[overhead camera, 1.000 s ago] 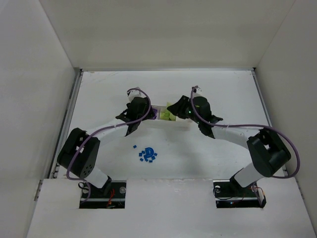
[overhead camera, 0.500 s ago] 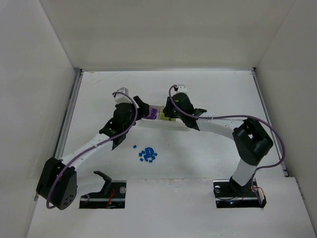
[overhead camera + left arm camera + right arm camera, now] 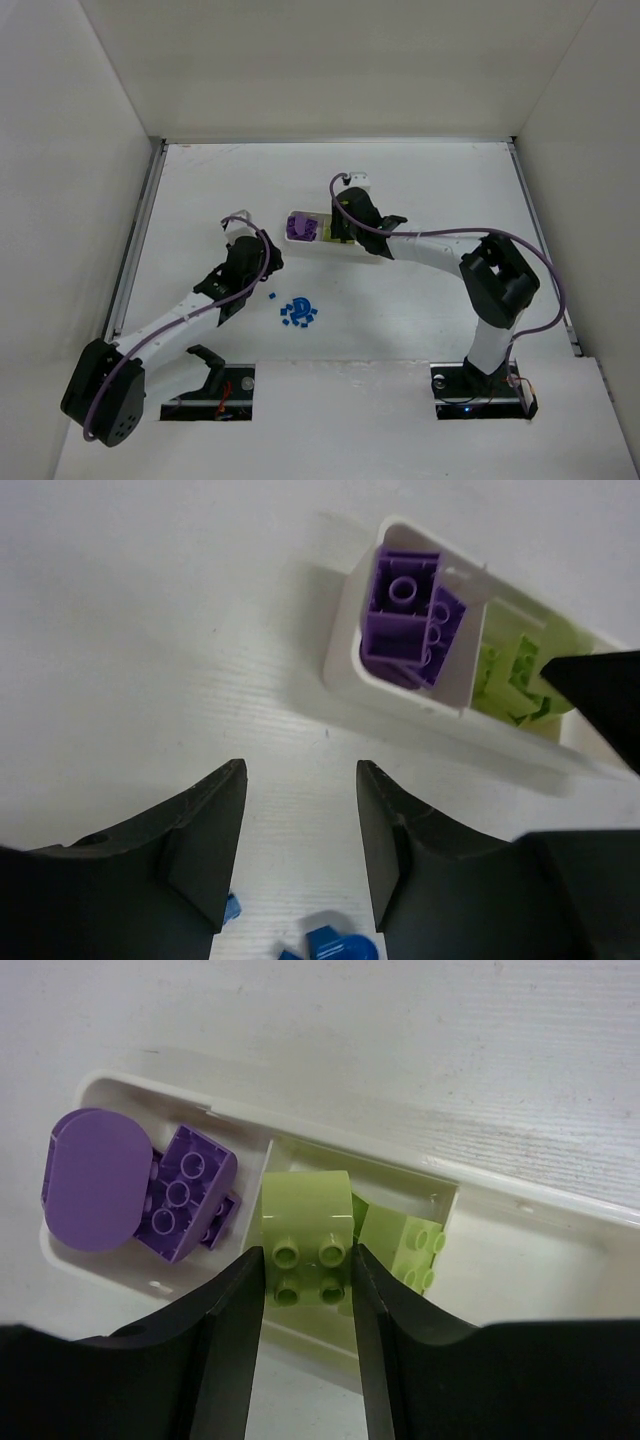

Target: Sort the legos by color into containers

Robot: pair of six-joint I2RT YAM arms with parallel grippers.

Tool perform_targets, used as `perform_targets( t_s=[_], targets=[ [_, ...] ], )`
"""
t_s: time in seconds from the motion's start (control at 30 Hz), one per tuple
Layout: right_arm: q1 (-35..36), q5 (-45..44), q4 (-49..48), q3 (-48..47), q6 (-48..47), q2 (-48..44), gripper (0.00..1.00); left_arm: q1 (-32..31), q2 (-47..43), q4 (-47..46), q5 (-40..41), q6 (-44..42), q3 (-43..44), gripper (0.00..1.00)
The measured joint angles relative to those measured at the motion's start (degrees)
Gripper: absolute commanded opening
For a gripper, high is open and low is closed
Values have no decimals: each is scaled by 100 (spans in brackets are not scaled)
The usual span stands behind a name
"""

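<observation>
The right gripper (image 3: 305,1260), jaws pressed to both sides of a yellow-green brick (image 3: 305,1222), hangs over the middle compartment of the tray (image 3: 338,665) and blocks it; its arm crosses the tray's right end. Purple bricks (image 3: 405,615) fill the left compartment. Left of the tray the table (image 3: 220,180) gives free passage; on the near side lie blue pieces (image 3: 298,312), with the left gripper (image 3: 300,780) beside them, jaws parted

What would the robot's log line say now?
left gripper: open, empty, by blue pieces | right gripper: holding green brick over tray, middle compartment | purple bricks: end compartment
</observation>
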State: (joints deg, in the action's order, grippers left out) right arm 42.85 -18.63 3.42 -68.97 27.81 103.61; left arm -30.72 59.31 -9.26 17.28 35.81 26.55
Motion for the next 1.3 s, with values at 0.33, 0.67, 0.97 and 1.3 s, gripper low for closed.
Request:
perform_targets(
  t_s=[0.33, 0.67, 0.97, 1.3],
  targets=[
    [0, -94, 48, -52, -44, 0, 55, -1106, -57, 1012, 1001, -37, -33, 45],
    [426, -87, -232, 603, -48, -1047, 45, -1665, 208, 1657, 1436, 238, -31, 33],
    [1169, 131, -841, 1934, 162, -1947, 40, -2035, 575, 2028, 1757, 673, -31, 36],
    [1937, 173, -863, 2927, 575, -2197, 49, -2017, 1134, 1880, 1921, 778, -31, 38]
  ],
)
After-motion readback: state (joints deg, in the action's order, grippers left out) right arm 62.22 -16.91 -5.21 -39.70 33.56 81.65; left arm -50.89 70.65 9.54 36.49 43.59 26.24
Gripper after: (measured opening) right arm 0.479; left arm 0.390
